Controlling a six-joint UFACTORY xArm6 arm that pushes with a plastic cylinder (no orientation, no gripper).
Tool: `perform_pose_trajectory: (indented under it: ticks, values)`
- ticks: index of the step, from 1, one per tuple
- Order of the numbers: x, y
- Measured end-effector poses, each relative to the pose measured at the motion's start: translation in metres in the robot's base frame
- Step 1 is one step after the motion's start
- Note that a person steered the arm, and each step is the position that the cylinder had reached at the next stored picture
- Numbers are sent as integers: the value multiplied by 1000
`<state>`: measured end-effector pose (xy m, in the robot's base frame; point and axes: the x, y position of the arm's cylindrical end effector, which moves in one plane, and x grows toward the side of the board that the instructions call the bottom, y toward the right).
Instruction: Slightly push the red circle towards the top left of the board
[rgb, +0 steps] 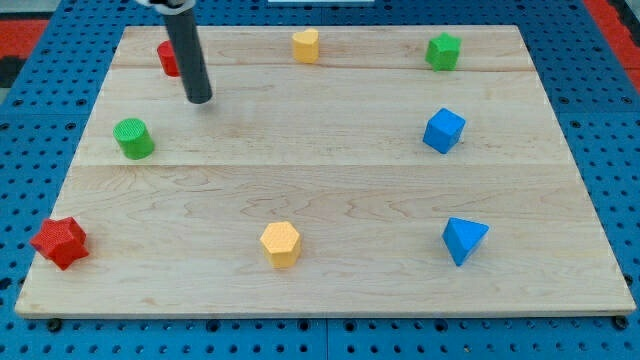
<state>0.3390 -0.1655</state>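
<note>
Red circle (167, 58), my tip (200, 99) beside

Blocks on the bench (330, 170): 8 total.
Red x2: circle (166, 58) upper left, partly behind rod; star (59, 242) lower left.
Green x2: cylinder (133, 138) left; star-ish (442, 51) upper right.
Yellow x2: heart (306, 45) top centre; hexagon (280, 244) bottom centre.
Blue x2: cube (443, 130) right; pyramid-ish (463, 239) lower right.
Rods: 1, w/ my tip (200, 100).
</note>
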Motion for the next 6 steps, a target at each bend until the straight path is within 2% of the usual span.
perform_pose_trajectory:
  ticks: [3,4,6]
  values:
    - [-76,-32]
    - [-83,1]
    - [-126,89]
